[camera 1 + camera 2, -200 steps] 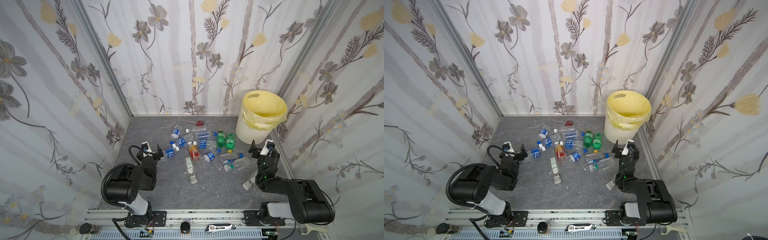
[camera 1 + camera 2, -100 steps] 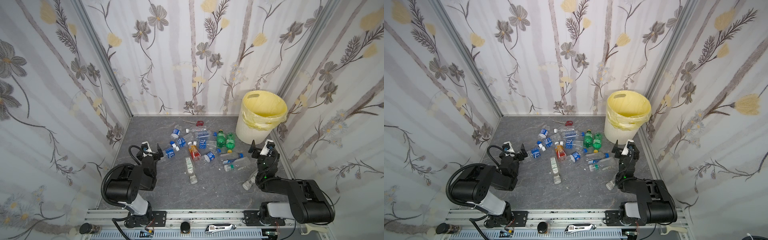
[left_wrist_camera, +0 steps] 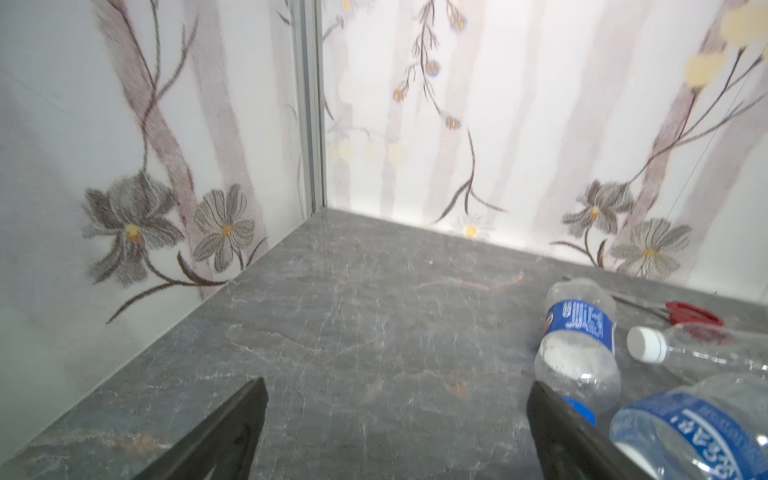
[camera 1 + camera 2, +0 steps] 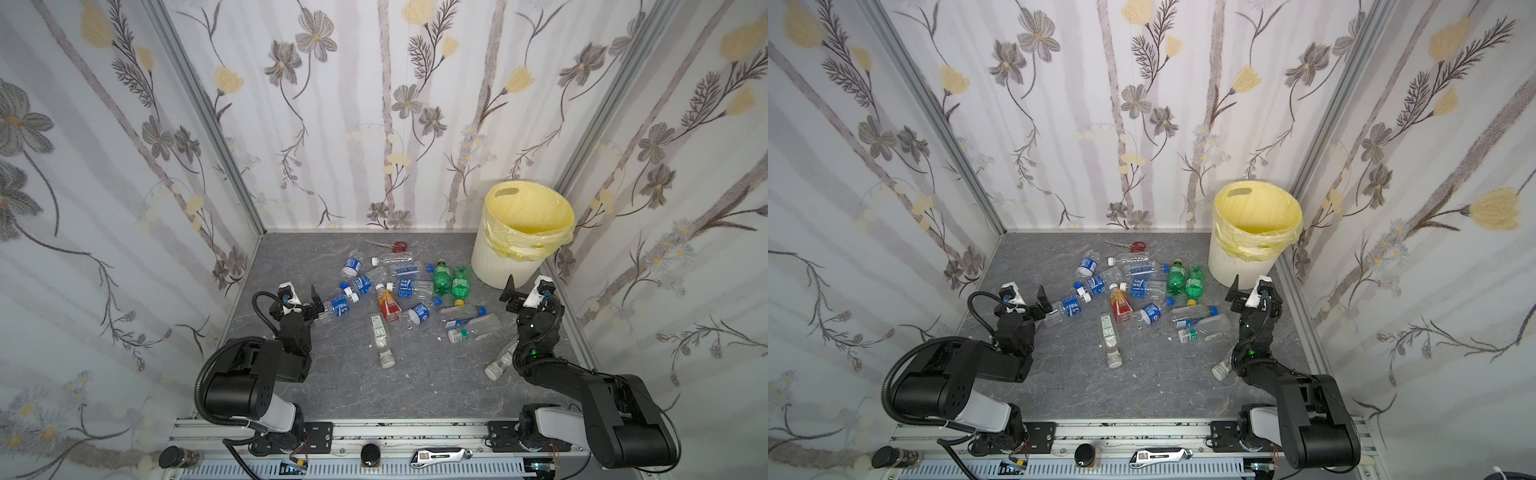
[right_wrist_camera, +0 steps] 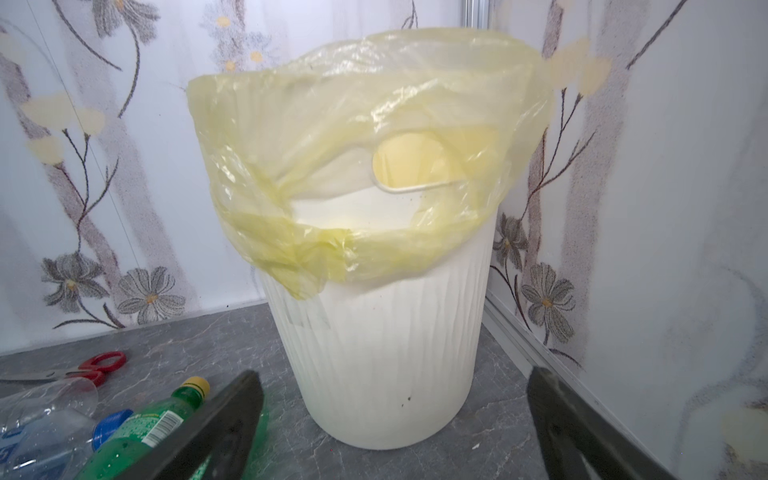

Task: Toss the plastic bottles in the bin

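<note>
Plastic bottles are in neither pincer at this moment. My left pincer has its jaws spread fully wide and holds nothing. Between them I see only the bare grey surface. One jaw is just beside a blue-labelled bottle, but I cannot tell if it touches. My right pincer is spread equally wide and is also empty. It is well above the surface and points at the ribbed wall of the bin, with a green bottle next to one jaw. Further out, in both top views, the bottles lie on their sides in a loose heap in the middle of the surface, between the two arms, so I judge that either arm can reach them. One clear bottle lies apart, partly under the right arm. The bin stands upright in the far right corner with its yellow bag folded over the rim, I think to keep the mouth open for dropping. Red-handled scissors lie behind the heap and are not my concern.
</note>
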Robot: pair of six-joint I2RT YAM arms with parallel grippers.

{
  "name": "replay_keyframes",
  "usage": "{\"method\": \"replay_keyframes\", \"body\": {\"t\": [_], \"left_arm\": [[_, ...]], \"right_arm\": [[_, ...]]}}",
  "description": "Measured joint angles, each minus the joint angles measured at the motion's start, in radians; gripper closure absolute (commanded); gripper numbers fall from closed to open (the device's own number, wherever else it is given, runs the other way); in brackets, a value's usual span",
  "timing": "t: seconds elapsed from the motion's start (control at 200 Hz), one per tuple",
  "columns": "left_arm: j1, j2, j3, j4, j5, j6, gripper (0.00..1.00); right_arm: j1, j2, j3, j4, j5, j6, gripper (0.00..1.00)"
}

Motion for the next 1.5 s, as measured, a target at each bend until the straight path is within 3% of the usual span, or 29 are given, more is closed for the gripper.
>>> {"method": "replay_keyframes", "body": {"t": [0.125, 0.325, 0.579, 0.714, 0.964, 1.254, 1.499], "left_arm": [[-0.015, -0.144, 0.005, -0.084, -0.038, -0.006, 0.00], [-0.040, -0.392, 0.156, -0.435, -0.077, -0.137, 0.00], [-0.164, -0.532, 0.313, -0.796, -0.027, -0.250, 0.00], [-0.224, -0.498, 0.460, -0.945, 0.033, -0.283, 0.00], [-0.354, -0.330, 0.649, -1.113, 0.109, -0.323, 0.00], [-0.489, -0.088, 0.938, -1.165, 0.099, -0.299, 0.00], [-0.630, 0.049, 1.096, -1.186, 0.056, -0.187, 0.00]], "right_arm": [[0.006, -0.063, 0.001, -0.069, 0.023, 0.000, 0.00], [0.058, -0.167, 0.092, -0.278, 0.069, 0.042, 0.00], [0.190, -0.278, 0.214, -0.567, 0.111, 0.067, 0.00], [0.223, -0.291, 0.330, -0.748, 0.111, 0.097, 0.00], [0.242, -0.226, 0.739, -1.136, 0.098, 0.116, 0.00], [0.238, 0.063, 1.354, -1.574, 0.038, 0.022, 0.00], [0.174, 0.338, 1.661, -1.841, -0.050, -0.038, 0.05]]}}
